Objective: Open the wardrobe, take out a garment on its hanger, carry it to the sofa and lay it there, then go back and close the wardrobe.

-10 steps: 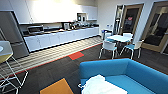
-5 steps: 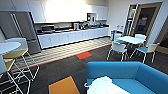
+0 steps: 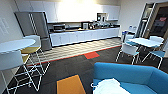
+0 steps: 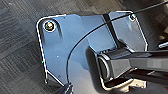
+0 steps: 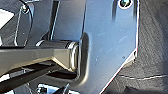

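The bright blue sofa (image 3: pixel 130 75) fills the lower right of the head view, close in front of me. The white garment (image 3: pixel 110 87) lies crumpled on its seat near the picture's lower edge. A thin white loop (image 3: pixel 92 85) pokes out at the garment's left side and looks like the hanger's hook. Both wrist views look down past the robot's dark plate onto dark carpet (image 4: pixel 17 37) (image 5: pixel 152 50).
A round white high table (image 3: pixel 15 45) with wire-legged stools (image 3: pixel 32 62) stands at the left. A kitchen counter (image 3: pixel 82 35) and a steel fridge (image 3: pixel 37 27) line the far wall. A white table (image 3: pixel 145 41) with chairs (image 3: pixel 130 50) stands right, near a doorway (image 3: pixel 157 22). An orange carpet tile (image 3: pixel 70 85) lies left of the sofa.
The whole head view has shifted rightward, so the camera has turned left. The high table at the left has come further into the picture. The garment stays on the sofa.
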